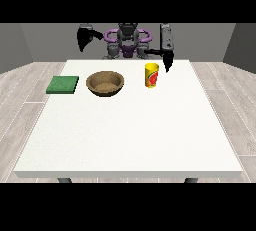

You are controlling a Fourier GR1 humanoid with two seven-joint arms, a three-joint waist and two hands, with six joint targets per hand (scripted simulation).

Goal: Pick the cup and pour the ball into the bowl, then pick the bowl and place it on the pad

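Observation:
A yellow cup point(152, 75) with a red mark stands upright on the white table point(130, 135), right of centre at the back. Whatever is inside the cup is hidden. To its left sits a brown bowl point(105, 83). Further left lies a flat green pad point(63, 84). The hand at the view's right point(167, 62) hangs just right of the cup and slightly behind it, its fingers pointing down, with a small gap to the cup. Raised above the table's back edge, the hand at the view's left point(83, 39) holds nothing.
The robot's torso point(128, 42) stands behind the table's far edge. Grey walls and a wood floor surround the table.

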